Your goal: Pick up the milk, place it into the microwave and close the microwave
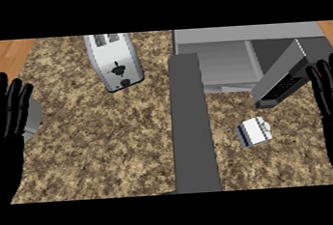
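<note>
A small white milk carton (255, 130) with a blue stripe stands on the speckled counter, right of centre. Behind it sits the grey microwave (245, 33), its door (285, 75) swung open at the left and its cavity (220, 65) showing. My right hand (331, 94) is open at the right edge, fingers up, to the right of the carton and apart from it. At the left edge my left hand (5, 114) is open too, fingers up, far from the carton.
A silver toaster (114, 60) lies at the back, left of the microwave. The dark grey upright door (193, 127) runs from the microwave's left side down to the counter's front edge, splitting the counter (100, 147). Wooden floor shows at both upper corners.
</note>
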Available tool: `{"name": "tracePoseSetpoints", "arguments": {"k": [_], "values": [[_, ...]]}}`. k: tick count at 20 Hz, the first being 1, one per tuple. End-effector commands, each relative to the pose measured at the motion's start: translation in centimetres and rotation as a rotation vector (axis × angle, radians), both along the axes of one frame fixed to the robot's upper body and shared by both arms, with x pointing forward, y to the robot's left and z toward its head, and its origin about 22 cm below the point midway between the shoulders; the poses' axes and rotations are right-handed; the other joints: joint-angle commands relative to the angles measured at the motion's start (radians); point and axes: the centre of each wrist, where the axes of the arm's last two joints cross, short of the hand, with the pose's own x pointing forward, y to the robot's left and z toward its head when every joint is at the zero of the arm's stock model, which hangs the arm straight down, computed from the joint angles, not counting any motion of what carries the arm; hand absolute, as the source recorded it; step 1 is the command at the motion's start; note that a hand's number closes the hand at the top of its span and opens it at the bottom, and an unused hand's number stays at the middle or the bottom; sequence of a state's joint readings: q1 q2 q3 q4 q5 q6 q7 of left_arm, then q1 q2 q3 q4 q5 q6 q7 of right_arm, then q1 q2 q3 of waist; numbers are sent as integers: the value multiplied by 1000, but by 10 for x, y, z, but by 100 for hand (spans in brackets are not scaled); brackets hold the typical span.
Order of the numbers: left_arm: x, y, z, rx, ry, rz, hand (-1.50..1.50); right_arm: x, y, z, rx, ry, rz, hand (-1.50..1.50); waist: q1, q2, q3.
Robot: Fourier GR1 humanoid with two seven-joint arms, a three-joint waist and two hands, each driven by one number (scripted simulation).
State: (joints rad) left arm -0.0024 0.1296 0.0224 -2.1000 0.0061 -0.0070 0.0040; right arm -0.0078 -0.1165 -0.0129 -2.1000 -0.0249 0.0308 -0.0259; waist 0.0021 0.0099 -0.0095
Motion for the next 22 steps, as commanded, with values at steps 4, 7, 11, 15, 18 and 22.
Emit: {"name": "tracePoseSetpoints", "arguments": {"k": [4, 7, 11, 15, 18, 22], "values": [[29, -10, -13, -44, 29, -46, -150, -8, -24, -2, -24, 29, 13, -150, -7, -10, 10], [9, -9, -54, -304, 174, -66, -150, -23, -22, -22, -4, 190, 96, -150, -13, -9, 8], [3, 2, -60, -346, 171, -67, -150, -44, -43, -31, 15, 206, 85, -150, -9, -11, 10], [-25, -17, -75, -340, 195, -87, -150, -55, -44, -53, 21, 233, 85, -150, -5, -12, 10], [-24, 11, -79, -323, 193, -73, -150, -50, -34, -71, 25, 258, 79, -150, -2, -11, 10], [-49, 4, -71, -318, 206, -108, -150, -28, -48, -76, 15, 280, 50, -150, 3, -11, 10]]}}
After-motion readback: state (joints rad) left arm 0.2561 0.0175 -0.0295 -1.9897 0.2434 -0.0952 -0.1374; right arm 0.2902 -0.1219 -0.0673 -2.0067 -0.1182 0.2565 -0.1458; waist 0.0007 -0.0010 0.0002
